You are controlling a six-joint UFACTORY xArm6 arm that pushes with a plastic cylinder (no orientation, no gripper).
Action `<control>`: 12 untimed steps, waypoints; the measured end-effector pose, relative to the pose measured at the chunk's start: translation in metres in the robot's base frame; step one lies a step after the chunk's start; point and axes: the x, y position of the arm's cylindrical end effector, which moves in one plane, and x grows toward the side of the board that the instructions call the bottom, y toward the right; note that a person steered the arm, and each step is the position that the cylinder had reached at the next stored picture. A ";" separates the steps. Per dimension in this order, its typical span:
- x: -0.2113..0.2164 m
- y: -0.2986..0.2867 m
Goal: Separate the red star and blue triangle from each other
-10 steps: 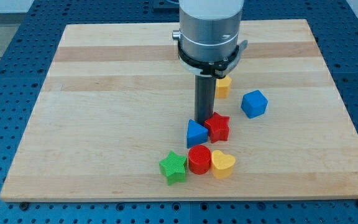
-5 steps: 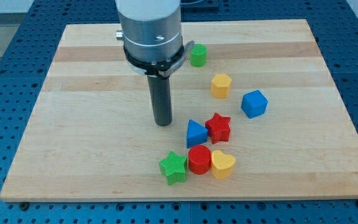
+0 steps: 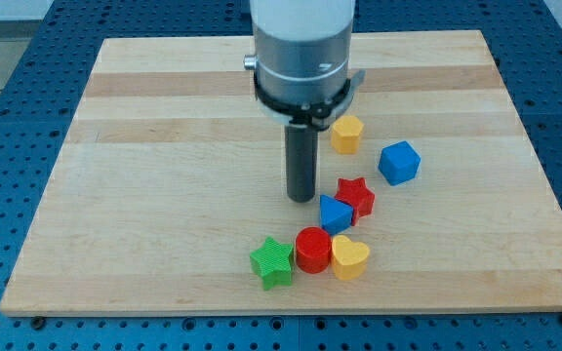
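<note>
The red star (image 3: 358, 196) lies right of the board's middle. The blue triangle (image 3: 335, 214) touches its lower left side and partly overlaps it in this view. My tip (image 3: 302, 198) stands just left of the blue triangle, a small gap away, and up-left of it. The rod rises from the tip to the large grey arm body (image 3: 301, 49) at the view's top.
A red cylinder (image 3: 312, 250), a yellow heart (image 3: 349, 256) and a green star (image 3: 272, 262) sit in a row just below the blue triangle. A yellow hexagon block (image 3: 346, 134) and a blue cube (image 3: 399, 162) lie above and right of the red star.
My tip swung left, then came back right to the blue triangle's left side. The blue triangle and red star have shifted right and slightly down, still touching.
</note>
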 end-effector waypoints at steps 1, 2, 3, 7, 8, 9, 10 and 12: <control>-0.002 0.018; -0.002 0.031; -0.002 0.039; 0.031 0.078; 0.015 0.077; -0.002 0.042; 0.002 -0.041; -0.055 -0.151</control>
